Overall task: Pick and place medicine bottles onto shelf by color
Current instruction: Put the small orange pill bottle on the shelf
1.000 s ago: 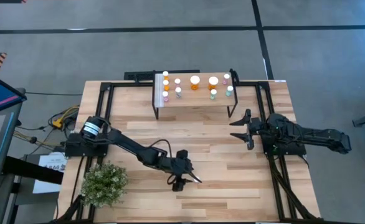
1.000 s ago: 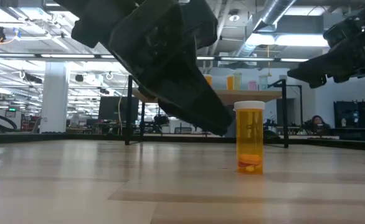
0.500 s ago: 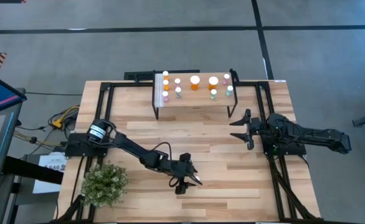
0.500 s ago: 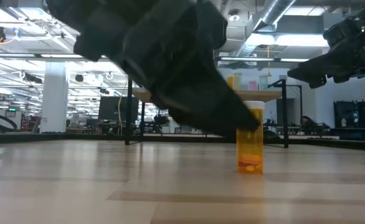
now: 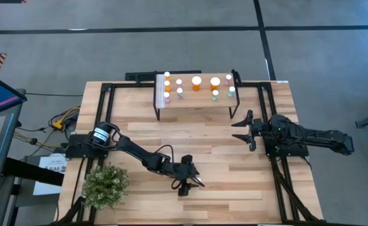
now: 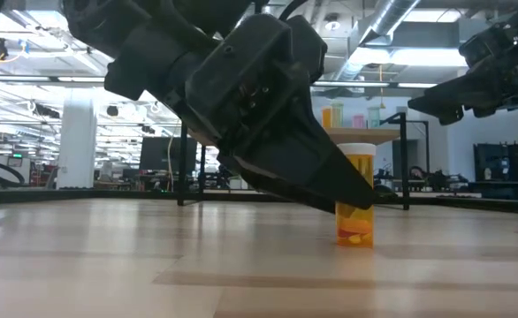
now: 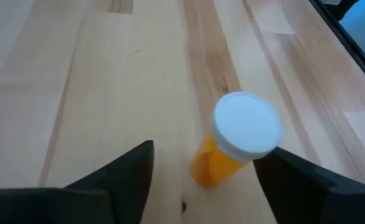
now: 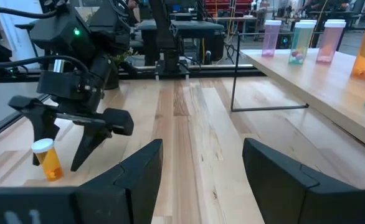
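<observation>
Left gripper (image 7: 204, 180) lowered, fingers spread astride orange bottle (image 7: 235, 146), ungripped; high view hides bottle; right fingers parted.

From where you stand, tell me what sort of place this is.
Probably a robotics lab in a large industrial hall: exposed ducts and pipes run overhead, rows of workbenches with equipment fill the background, and the wooden table sits on a bare concrete floor.

Two black arms
Left arm (image 5: 140, 156): silver-capped joint, looped cable. Right arm (image 5: 309, 137): matte black, wedge-shaped fingers (image 8: 132, 174).
</observation>
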You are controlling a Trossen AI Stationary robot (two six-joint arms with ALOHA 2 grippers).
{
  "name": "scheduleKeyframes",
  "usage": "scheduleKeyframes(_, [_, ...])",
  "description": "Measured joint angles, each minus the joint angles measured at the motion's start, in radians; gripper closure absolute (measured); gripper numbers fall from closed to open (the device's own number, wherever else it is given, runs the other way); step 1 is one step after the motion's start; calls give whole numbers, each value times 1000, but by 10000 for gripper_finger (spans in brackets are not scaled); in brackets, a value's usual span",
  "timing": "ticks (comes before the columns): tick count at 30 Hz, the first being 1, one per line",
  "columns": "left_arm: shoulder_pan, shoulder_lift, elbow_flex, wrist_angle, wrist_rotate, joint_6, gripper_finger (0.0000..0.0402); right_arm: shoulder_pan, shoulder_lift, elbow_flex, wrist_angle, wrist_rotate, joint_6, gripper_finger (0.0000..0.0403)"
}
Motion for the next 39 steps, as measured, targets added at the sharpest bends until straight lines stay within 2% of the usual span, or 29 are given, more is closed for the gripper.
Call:
scheduleKeyframes(9, [8, 0, 0, 2, -11, 0, 257, 0, 0, 0, 1, 0, 0, 158])
scheduleKeyframes(16, [40, -41, 0, -14, -1, -5, 313, 0, 0, 0, 1, 0, 0, 158])
scheduleKeyframes(24, [126, -162, 0, -113, -56, 42, 319, 0, 0, 0, 1, 0, 0, 158])
scheduleKeyframes(28, [189, -246, 0, -169, -138, 75, 314, 0, 0, 0, 1, 0, 0, 158])
scheduleKeyframes(33, [277, -324, 2, -162, -256, 78, 313, 0, 0, 0, 1, 0, 0, 158])
scheduleKeyframes(39, [380, -332, 103, -257, -328, 48, 313, 0, 0, 0, 1, 0, 0, 158])
